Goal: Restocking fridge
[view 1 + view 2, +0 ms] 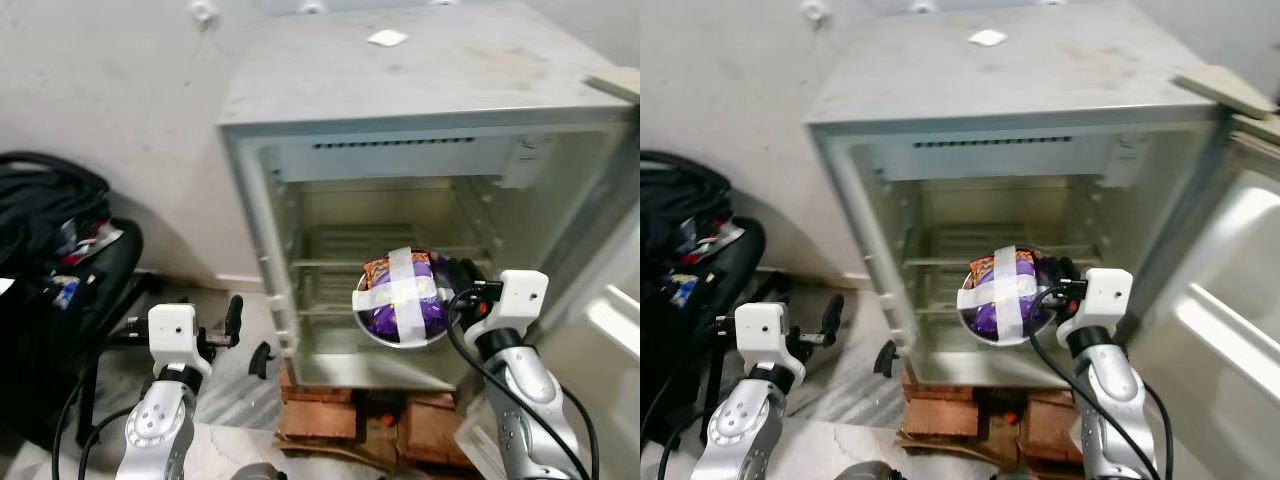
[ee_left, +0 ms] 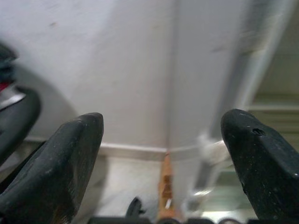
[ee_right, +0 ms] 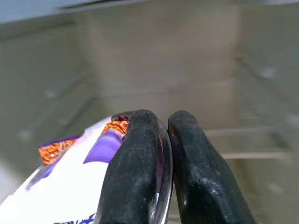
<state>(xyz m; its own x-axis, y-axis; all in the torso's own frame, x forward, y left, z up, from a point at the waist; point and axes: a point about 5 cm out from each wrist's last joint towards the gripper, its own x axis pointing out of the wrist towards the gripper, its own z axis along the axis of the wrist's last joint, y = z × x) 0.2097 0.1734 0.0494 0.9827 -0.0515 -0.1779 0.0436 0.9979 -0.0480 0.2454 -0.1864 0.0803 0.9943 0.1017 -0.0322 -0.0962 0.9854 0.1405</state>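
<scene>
The right tool (image 3: 159, 158) pinches the rim of a steel bowl (image 1: 400, 335), both fingers pressed on it; the bowl, holding a purple snack packet (image 1: 405, 300) under crossed white tape, hangs at the open fridge (image 1: 400, 130) mouth, level with the wire shelf (image 1: 340, 262); the left tool (image 2: 163, 163) is spread wide, low beside the fridge's outer wall; bricks (image 1: 330, 410) sit beneath the fridge.

A: How many appliances stand there?
B: One small grey open-doored fridge (image 1: 420, 130).
A: And dishes?
B: One round metal bowl (image 1: 402, 322), holding one purple-and-orange snack packet (image 1: 400, 285) under two crossed white tape strips (image 1: 398, 293).
A: Grippers?
B: Two black-fingered ones.
</scene>
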